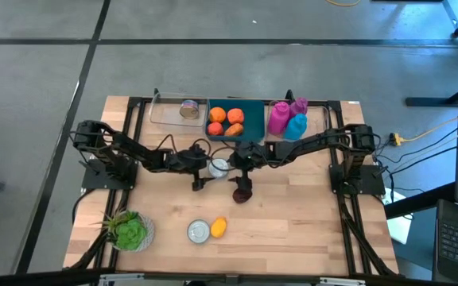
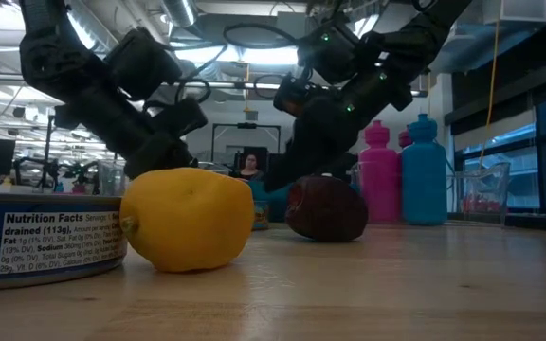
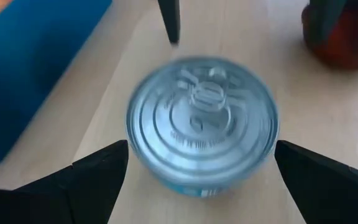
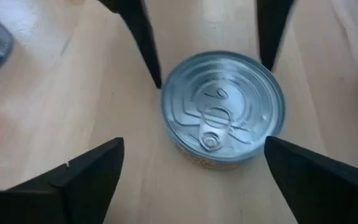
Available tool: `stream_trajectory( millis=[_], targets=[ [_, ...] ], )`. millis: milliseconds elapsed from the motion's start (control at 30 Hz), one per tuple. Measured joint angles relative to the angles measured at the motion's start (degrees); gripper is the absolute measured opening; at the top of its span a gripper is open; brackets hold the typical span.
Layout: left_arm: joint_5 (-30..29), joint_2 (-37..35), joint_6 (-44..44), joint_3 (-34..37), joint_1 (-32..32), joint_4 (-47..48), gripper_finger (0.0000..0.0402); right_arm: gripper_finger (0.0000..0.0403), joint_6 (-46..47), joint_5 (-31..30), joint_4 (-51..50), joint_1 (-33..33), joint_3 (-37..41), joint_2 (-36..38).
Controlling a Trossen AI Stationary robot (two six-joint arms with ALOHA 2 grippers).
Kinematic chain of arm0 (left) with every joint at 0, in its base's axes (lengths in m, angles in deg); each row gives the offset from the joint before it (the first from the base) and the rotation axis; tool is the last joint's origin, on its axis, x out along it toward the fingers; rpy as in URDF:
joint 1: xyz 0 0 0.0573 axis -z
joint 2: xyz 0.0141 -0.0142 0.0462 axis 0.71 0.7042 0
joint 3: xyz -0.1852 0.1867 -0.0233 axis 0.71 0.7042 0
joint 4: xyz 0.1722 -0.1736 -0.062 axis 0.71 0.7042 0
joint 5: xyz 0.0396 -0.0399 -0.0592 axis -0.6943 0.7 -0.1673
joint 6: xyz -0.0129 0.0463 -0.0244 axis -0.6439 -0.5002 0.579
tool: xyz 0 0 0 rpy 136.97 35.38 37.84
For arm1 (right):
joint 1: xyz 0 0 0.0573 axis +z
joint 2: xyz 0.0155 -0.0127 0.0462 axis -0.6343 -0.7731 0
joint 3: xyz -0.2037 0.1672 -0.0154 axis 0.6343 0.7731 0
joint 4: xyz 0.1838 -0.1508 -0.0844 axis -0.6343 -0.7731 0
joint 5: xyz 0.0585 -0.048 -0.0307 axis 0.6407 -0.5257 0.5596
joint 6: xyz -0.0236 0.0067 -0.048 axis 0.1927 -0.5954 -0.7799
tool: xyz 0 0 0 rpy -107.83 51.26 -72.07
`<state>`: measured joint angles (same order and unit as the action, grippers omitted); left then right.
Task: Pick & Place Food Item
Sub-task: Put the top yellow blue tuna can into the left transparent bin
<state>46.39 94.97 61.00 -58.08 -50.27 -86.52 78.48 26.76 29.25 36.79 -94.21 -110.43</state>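
Cans, fruit and bottles crowd the wooden table. At the far edge a clear tray holds one tin, a teal bin beside it holds orange fruit, and pink and blue bottles stand just right of the bin. Near the front edge a lemon touches a front can, with a green plant off to their left. A dark red fruit lies near the middle of the table, just in front of the right gripper.

The task's thing, a silver-topped can, stands upright on the wood between the two grippers, in front of the bin. Its pull-tab lid fills both wrist views.

Both arms reach in from the table's sides and meet at the middle, low over the wood. The left gripper comes in from the left; its fingers are spread wide to either side of the can without touching it. The right gripper's fingers are likewise parted and clear of the can, released. Across the can, the right wrist view shows the left gripper's two fingertips pointing at it from the other side.

From table height, the lemon and front can loom closest, the dark red fruit lies behind them under the arms, and a person sits far back in the room.
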Motion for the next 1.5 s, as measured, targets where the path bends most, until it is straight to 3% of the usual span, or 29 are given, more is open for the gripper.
stream_trajectory(
  millis=[333, 667, 1100, 1500],
  targets=[
    [-0.3, 0.0, 0.0, 0.0, 0.0, 5.4, 0.0395, 0.0342, 0.1, -5.1, -1.5, 0.0, 0.0, 0.0],
    [0.1, 0.0, -2.0, 0.0, 0.0, 2.1, 0.0395, 0.034, -2.2, -4.6, -7.0, -0.5, 0.1, -1.3],
    [0.1, 0.0, 1.1, 0.0, 0.2, 0.1, 0.0397, 0.034, -2.2, -4.6, -6.0, -0.4, 0.1, -2.6],
    [2.6, 0.0, -1.8, 0.0, 0.2, 0.1, 0.04, 0.034, -2.2, -4.6, -5.0, -0.4, 0.1, -2.6]
  ],
)
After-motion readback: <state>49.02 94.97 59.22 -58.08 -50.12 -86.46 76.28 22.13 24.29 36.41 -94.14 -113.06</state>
